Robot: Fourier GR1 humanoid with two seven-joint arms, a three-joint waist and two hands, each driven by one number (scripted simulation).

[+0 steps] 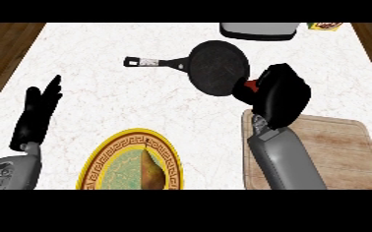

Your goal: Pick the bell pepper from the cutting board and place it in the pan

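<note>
A black pan lies on the marble counter at upper centre, its handle pointing left. My right hand hovers at the pan's lower right rim, fingers curled round a red bell pepper, of which only a small red patch shows. The wooden cutting board sits at the lower right, under my right forearm, with nothing visible on it. Near the left edge my left hand rests open, fingers up.
A yellow-rimmed patterned plate lies at the lower centre with a brown wedge on it. A white appliance stands at the top right, a small yellow packet beside it. Wooden floor shows past the counter's left edge.
</note>
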